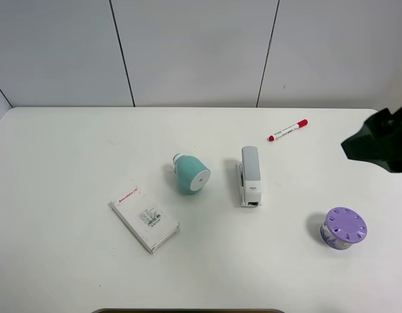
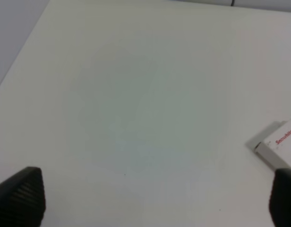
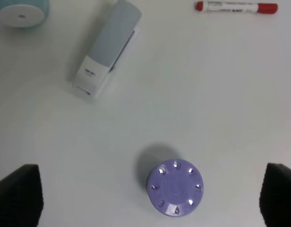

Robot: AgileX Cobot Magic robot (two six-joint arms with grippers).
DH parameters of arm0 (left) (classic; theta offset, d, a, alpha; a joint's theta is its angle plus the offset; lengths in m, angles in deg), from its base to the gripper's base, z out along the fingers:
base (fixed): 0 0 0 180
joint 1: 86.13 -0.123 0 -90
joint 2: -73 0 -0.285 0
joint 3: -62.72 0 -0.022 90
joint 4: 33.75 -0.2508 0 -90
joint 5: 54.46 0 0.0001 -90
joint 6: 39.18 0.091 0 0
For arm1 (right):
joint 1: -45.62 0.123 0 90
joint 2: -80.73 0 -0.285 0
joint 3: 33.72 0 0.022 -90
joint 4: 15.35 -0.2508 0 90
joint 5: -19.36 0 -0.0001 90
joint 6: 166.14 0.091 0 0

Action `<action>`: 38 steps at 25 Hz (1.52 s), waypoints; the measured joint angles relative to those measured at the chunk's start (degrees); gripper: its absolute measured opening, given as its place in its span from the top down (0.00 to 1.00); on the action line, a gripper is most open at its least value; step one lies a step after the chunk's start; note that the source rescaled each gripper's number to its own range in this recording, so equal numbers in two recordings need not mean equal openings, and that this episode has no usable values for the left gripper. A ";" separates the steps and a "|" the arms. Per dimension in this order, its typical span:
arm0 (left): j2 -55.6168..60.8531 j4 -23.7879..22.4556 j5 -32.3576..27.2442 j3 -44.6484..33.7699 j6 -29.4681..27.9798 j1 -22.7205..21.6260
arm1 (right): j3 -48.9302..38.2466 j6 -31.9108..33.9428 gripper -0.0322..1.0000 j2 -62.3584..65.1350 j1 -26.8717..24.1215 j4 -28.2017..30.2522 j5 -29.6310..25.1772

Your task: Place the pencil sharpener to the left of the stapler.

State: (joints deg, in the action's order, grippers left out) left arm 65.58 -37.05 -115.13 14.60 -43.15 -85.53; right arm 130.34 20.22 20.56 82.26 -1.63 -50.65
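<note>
Sharpener [image 1: 190,174]: teal rounded dome lying on side, flat white round face toward camera, small white nub at far end. Sits on table [image 1: 57,163] left of stapler [image 1: 249,176], apart from it. Stapler long, narrow, grey-white, small dark label near front end, unreadable. Box [image 1: 144,218] white, red lettering and fine print, too small to read. Marker [image 1: 288,130] red-capped, print illegible. Purple holed container [image 1: 344,228] near right. Left gripper [image 2: 150,196] jaws spread wide, empty. Right gripper [image 3: 150,196] likewise wide apart, holding nothing.

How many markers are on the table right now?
1: the red marker lies near the table's back edge, behind and right of the stapler. None appears hidden.
</note>
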 joint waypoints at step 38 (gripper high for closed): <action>0.00 0.00 0.00 0.00 0.00 0.00 | -31.27 -0.65 0.27 41.89 -37.18 -10.26 8.82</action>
State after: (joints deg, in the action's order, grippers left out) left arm 65.58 -37.05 -115.13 14.60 -43.15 -85.53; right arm 99.07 19.57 62.45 45.08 -11.89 -41.83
